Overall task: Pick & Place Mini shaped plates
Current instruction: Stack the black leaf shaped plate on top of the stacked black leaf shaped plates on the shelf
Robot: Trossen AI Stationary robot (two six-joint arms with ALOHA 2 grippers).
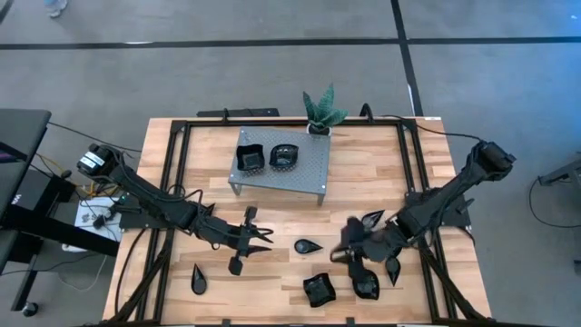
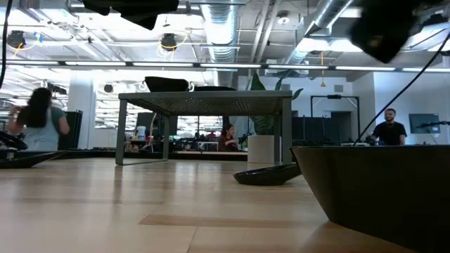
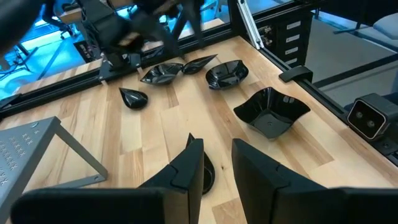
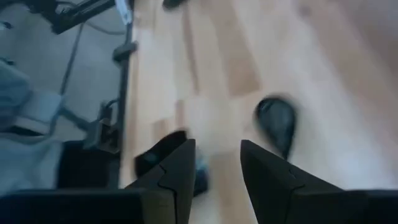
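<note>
Low view, right at the lens: a black dish [image 2: 376, 190] fills the right foreground, its shape cut off by the frame. Behind it a shallow plate [image 2: 267, 174] lies flat on the bench [image 2: 140, 204], and farther back stands the metal stand [image 2: 204, 98] with dark dishes on top, only their rims showing.

From above, the near bench edge carries a square plate [image 1: 319, 289], a roundish one [image 1: 365, 284] partly under the right hand [image 1: 348, 243], and a leaf plate [image 1: 199, 280] with its tip pointing away from the front edge. A teardrop plate [image 1: 307, 246] lies between the two hands, long axis across the bench, point towards the right arm. Another leaf plate [image 1: 394, 270] is half hidden beside the right arm.

The left hand [image 1: 263, 239] hovers over bare wood; its fingers [image 3: 189, 168] stand apart with nothing between them. The right wrist view is smeared, yet those fingers [image 4: 177, 171] also stand apart, empty.

Two more plates [image 1: 250, 158] sit on the stand, and the potted plant [image 1: 321, 111] rises at its far corner.
</note>
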